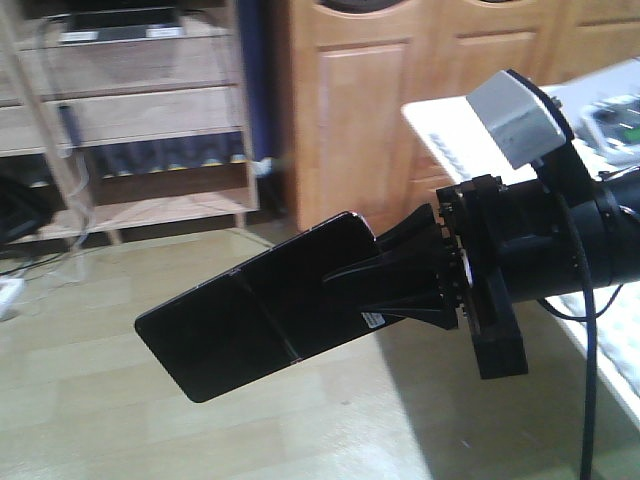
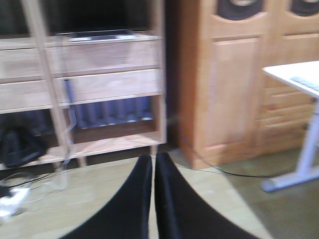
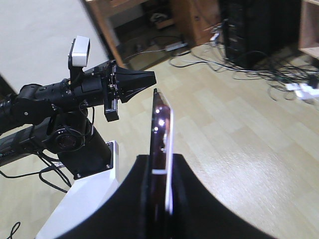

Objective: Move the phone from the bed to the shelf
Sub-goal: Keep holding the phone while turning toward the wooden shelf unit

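Phone (image 1: 250, 315) in right end effector (image 1: 350, 262), shelf (image 1: 150, 110) behind

The phone (image 1: 250, 320) in my right hand (image 1: 345, 283) is glossy black and smooth, with a shiny pinkish metallic edge. The hand's fingers (image 1: 395, 285) look matt black plastic. The shelf (image 1: 150, 115) is pale matt wood; the floor (image 1: 100, 420), pale wood-grain planks with a soft sheen.

The right gripper (image 1: 352, 265) is seen to be black, with wedge-shaped fingers (image 1: 400, 290). A grey camera box (image 1: 515, 115) is fixed at its 1 o'clock, and a thin black cable (image 1: 589, 370) is hung at its 4 o'clock. The left arm (image 3: 45, 99) is black too, and is set on a white base (image 3: 84, 199).
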`<state>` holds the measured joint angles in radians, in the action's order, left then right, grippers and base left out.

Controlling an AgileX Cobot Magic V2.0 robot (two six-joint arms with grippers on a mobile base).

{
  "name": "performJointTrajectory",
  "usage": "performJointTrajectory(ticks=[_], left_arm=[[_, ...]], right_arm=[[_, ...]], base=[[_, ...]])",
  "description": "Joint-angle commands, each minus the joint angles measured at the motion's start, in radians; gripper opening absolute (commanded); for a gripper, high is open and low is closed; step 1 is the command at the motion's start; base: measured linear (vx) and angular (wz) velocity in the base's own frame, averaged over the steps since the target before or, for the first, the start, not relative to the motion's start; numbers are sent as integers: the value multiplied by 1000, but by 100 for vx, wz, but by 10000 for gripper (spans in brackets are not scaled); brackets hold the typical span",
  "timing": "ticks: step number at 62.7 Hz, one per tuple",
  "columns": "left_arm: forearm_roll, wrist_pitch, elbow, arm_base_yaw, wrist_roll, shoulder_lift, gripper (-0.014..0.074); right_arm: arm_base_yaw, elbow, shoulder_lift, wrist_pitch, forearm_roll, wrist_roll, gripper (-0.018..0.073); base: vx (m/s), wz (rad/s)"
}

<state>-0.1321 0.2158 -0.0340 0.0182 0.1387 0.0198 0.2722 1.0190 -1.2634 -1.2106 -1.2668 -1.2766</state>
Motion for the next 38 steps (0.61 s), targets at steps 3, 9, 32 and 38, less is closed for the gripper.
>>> performJointTrajectory(ticks=[3, 9, 32, 38], left_arm=[[-6, -77, -1, -3, -4, 6, 1], [-6, -77, -1, -3, -4, 6, 1], [-6, -77, -1, -3, -4, 6, 1], [-6, -77, -1, -3, -4, 6, 1]], right_arm=[[0, 27, 27, -81, -93, -2, -1], [0, 27, 27, -81, -93, -2, -1], [0, 27, 27, -81, -93, -2, -1], [0, 27, 27, -81, -93, -2, -1]], base=[[17, 50], [17, 48], [16, 43], [16, 38]])
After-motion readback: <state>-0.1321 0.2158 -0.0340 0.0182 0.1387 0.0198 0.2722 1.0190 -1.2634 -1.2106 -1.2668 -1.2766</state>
